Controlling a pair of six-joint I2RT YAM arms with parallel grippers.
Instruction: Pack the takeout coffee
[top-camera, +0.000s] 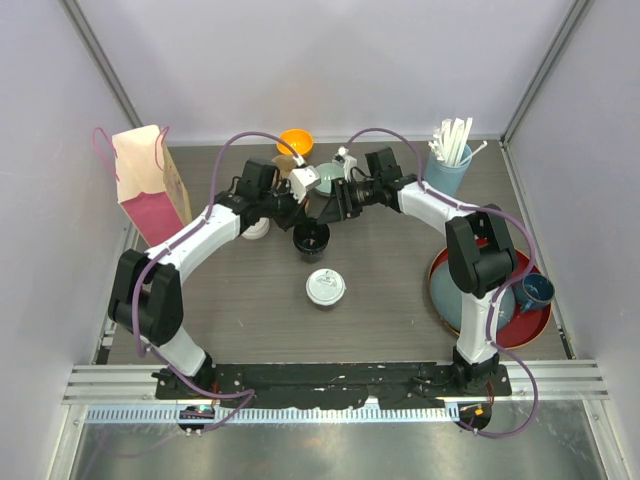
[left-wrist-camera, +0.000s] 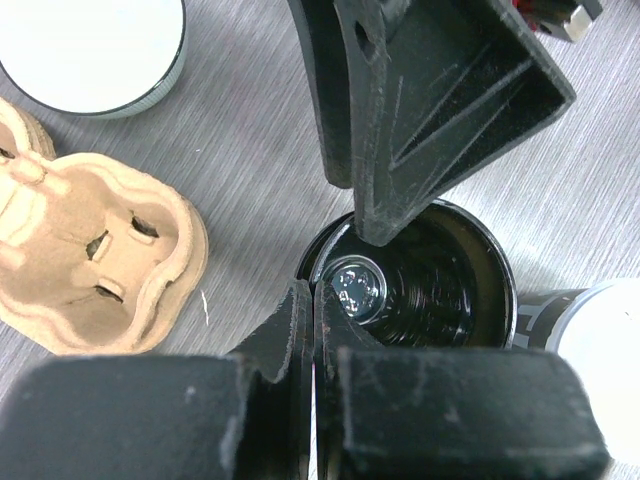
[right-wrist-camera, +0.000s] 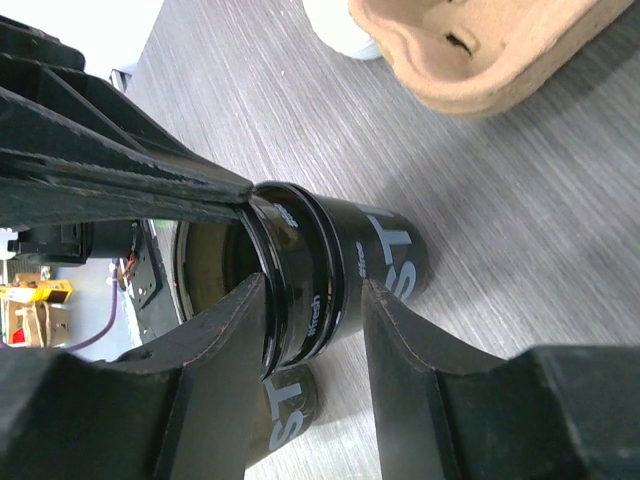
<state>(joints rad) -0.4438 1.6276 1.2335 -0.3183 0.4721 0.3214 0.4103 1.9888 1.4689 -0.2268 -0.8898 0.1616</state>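
1. Far left: a pink paper bag with cord handles (top-camera: 150, 190) stands upright with its mouth up, well apart from the cups. Judged to be the final container, parked out of the arms' way.
2. A tan moulded-pulp cup carrier (left-wrist-camera: 90, 250) lies on the grey wood-grain table (top-camera: 400, 270), just on the far side of the work. It is probably kept close so that a finished cup has only a short trip.
3. The left gripper (left-wrist-camera: 315, 310) has its jaws pressed tight together at the rim of the lidless black paper cups (top-camera: 311, 239), apparently pinching the thin wall. Judged to be an anchor so that the light cups cannot slide or tip.
4. Two lidless black paper cups, one nested in the other, stand upright at mid-table between the two grippers. Something small and shiny sits at the bottom; I cannot identify it.
5. A black paper cup with a white plastic lid (top-camera: 326, 288) stands free just on the near side. It looks ready for the carrier.
6. The right gripper (right-wrist-camera: 312, 295) has its jaws about half apart and clamped on nothing, and it carries no lid. One fingertip is at the cups' rim, close beside the left gripper's pinch; I cannot tell whether it touches.
7. Right: a light-blue tumbler of white straws (top-camera: 450, 170) stands far back. A red round tray (top-camera: 535, 325) carrying a dark blue mug (top-camera: 534, 290) sits nearer. Both are set aside.
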